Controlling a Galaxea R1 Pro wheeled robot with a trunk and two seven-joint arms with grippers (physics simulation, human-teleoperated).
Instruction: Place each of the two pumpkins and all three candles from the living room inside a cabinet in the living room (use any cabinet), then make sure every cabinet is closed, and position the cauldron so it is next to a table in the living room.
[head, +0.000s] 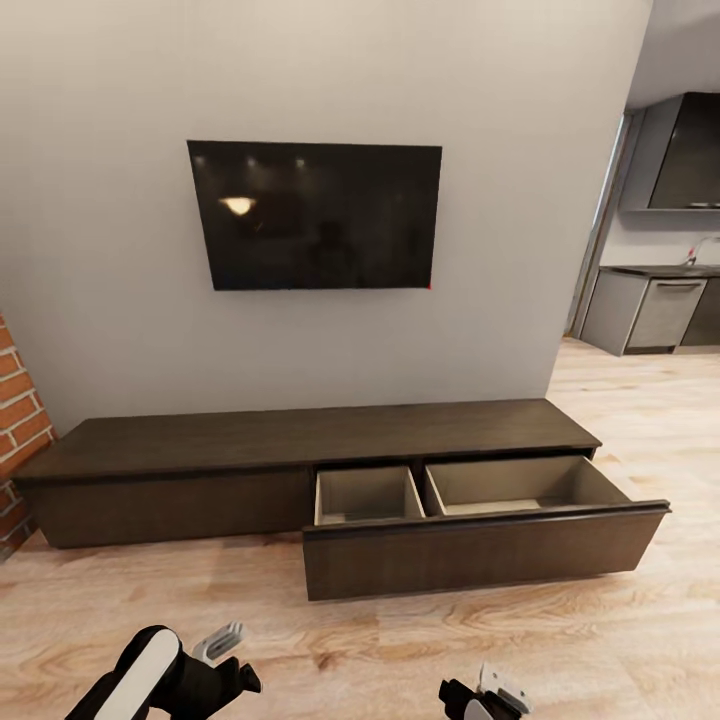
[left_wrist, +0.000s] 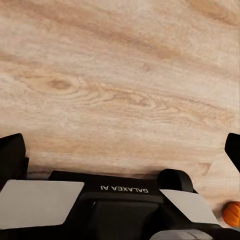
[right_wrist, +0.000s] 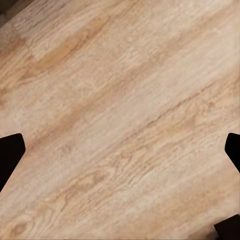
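The cabinet (head: 300, 440), a long low dark-brown unit, stands against the wall. Its right drawer (head: 480, 550) is pulled out, with two pale compartments whose visible parts hold nothing. The left drawer front is shut. My left gripper (head: 225, 650) hangs low over the floor in front of the unit. In the left wrist view this gripper (left_wrist: 122, 155) is open over bare floorboards. One orange pumpkin (left_wrist: 231, 213) lies on the floor beside my base (left_wrist: 120, 200). My right gripper (head: 495, 690) (right_wrist: 122, 150) is open above bare floor. The candles, cauldron and table are out of view.
A black TV (head: 315, 215) hangs on the grey wall above the unit. A brick wall (head: 15, 420) borders the left end. Kitchen counters (head: 660, 305) lie beyond an opening at the far right. Wood floor (head: 330, 640) stretches between me and the open drawer.
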